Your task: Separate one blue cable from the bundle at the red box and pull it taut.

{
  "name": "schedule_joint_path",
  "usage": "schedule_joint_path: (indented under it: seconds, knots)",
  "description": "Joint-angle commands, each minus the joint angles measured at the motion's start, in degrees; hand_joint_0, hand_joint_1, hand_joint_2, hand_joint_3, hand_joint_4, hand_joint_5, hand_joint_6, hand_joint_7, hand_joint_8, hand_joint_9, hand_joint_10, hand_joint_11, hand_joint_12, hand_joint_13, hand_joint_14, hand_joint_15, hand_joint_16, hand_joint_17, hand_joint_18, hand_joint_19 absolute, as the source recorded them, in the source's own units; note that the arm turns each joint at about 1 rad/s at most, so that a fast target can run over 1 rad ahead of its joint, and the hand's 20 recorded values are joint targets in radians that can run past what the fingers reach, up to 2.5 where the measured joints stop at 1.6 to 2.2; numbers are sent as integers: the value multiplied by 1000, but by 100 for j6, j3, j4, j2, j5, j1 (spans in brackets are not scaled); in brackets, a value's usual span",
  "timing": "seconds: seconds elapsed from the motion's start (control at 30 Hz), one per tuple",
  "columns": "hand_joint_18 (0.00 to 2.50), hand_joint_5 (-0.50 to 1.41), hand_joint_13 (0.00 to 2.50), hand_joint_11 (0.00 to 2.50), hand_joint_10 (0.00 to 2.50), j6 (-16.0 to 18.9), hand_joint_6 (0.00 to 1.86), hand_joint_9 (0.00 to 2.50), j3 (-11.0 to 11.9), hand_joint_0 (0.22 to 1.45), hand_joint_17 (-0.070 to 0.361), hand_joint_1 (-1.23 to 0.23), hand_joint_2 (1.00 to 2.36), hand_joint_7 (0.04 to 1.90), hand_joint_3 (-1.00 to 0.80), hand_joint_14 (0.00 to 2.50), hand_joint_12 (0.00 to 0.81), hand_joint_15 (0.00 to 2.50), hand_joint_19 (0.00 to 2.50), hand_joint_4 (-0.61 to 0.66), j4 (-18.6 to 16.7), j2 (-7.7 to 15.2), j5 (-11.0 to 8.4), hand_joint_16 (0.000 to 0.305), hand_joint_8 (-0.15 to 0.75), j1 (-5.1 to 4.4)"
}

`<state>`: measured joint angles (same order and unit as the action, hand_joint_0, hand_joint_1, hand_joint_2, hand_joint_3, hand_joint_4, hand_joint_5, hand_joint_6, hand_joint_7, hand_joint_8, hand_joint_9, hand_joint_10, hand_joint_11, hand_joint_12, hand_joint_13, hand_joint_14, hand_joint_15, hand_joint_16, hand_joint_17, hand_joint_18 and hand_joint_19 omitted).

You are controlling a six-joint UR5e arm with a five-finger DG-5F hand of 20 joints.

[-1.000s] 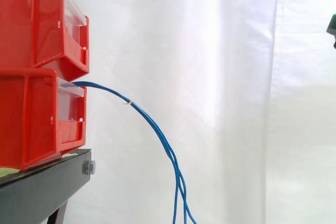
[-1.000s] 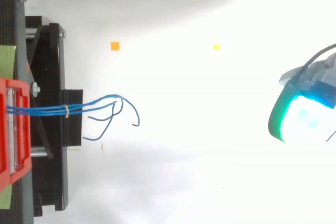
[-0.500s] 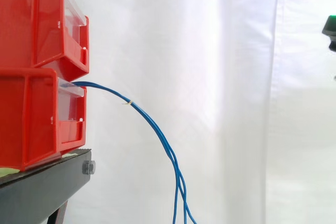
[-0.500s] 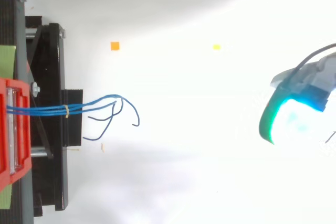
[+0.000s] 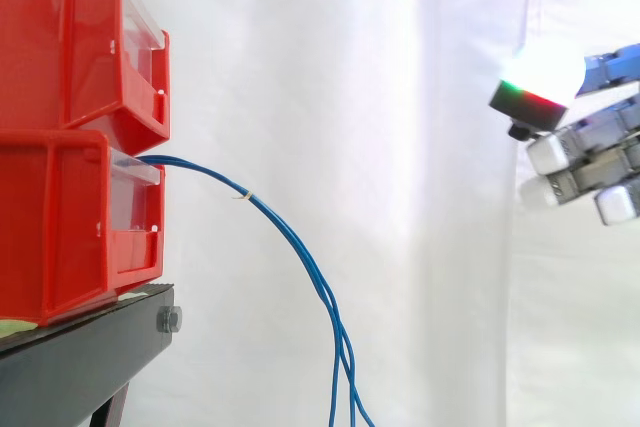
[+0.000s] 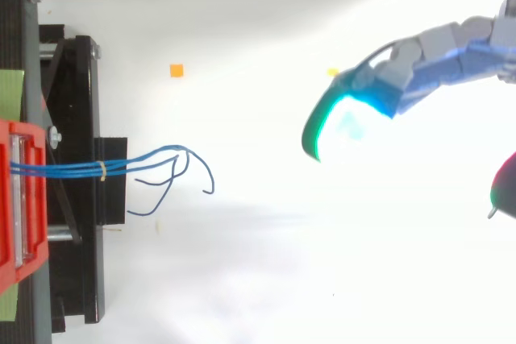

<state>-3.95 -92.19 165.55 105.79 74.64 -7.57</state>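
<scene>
thin blue cables (image 5: 283, 232) are arching from the lower red plastic bin (image 5: 60, 232), well apart from the hand (image 5: 585, 142), which is hanging empty, fingers loosely straight.

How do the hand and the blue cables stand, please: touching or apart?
Apart. The top view shows a wide stretch of white background between the hand and the blue cables; the side view shows the same gap.

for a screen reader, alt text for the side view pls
Blue cables sag from the lower of two stacked red bins at left, hanging past a black stand. The open hand is at the right edge, apart from them, before a white curtain.
</scene>
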Motion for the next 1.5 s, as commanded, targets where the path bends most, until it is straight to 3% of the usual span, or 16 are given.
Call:
schedule_joint_path:
  seconds: [0.0,0.13,0.17,0.2,0.3,0.37,0.4,0.5,0.6,0.77,1.0,1.1,1.4,1.47]
  knots:
    - [349,-206,308,391,11,-203,502,532,8,583,131,-550,1004,717,-454,6,350,173,493,251,-269,12,-398,58,299,1]
    - [351,-206,309,388,13,-414,502,529,-1,583,131,-549,1004,717,-452,6,350,178,490,252,-383,12,-600,58,300,-17]
    - [352,-206,309,390,11,-599,502,531,-1,582,131,-549,1005,719,-451,6,350,177,490,251,-427,12,-723,58,300,-25]
    - [352,-206,309,382,11,-1073,502,531,-1,583,131,-549,1004,719,-454,6,350,174,493,252,-506,12,-951,58,300,-34]
    - [356,-206,311,395,11,-1697,502,534,-1,583,131,-549,1004,717,-454,6,351,174,503,253,-700,12,-1197,58,301,-34]
    - [357,-206,311,380,12,-2427,502,533,-1,583,131,-548,1004,720,-453,6,352,174,501,253,-1086,100,-1496,58,302,-43]
    - [358,-206,311,390,11,-2620,502,532,-1,583,131,-548,1004,717,-453,6,352,178,501,253,-1201,117,-1584,58,301,-43]
    - [359,-206,312,382,11,-2690,502,531,-1,583,131,-548,1004,717,-452,6,352,178,502,254,-1262,302,-1698,58,300,-52]
    - [361,-206,315,393,11,-2664,502,530,-1,582,131,-548,1005,717,-453,6,352,179,499,254,-1236,469,-1672,58,300,-60]
    - [363,-205,318,395,11,-2594,502,534,-1,583,131,-548,1004,717,-453,6,352,179,501,254,-1368,671,-1408,58,300,-60]
    - [366,-204,323,384,10,-2444,502,535,-1,583,131,-547,1004,719,-454,6,353,176,501,256,-1429,671,-1285,58,300,-69]
    - [366,-204,325,384,11,-2418,502,534,-1,583,131,-547,1004,714,-453,6,353,181,501,257,-1420,671,-1127,58,301,-69]
    - [366,-203,324,395,13,-2400,502,537,-1,583,131,-547,1004,718,-453,6,353,181,501,259,-1333,680,-1066,58,301,-52]
    - [365,-203,325,388,11,-2312,502,538,-1,583,131,-547,1005,717,-454,6,353,177,509,258,-1368,812,-1004,58,301,-52]
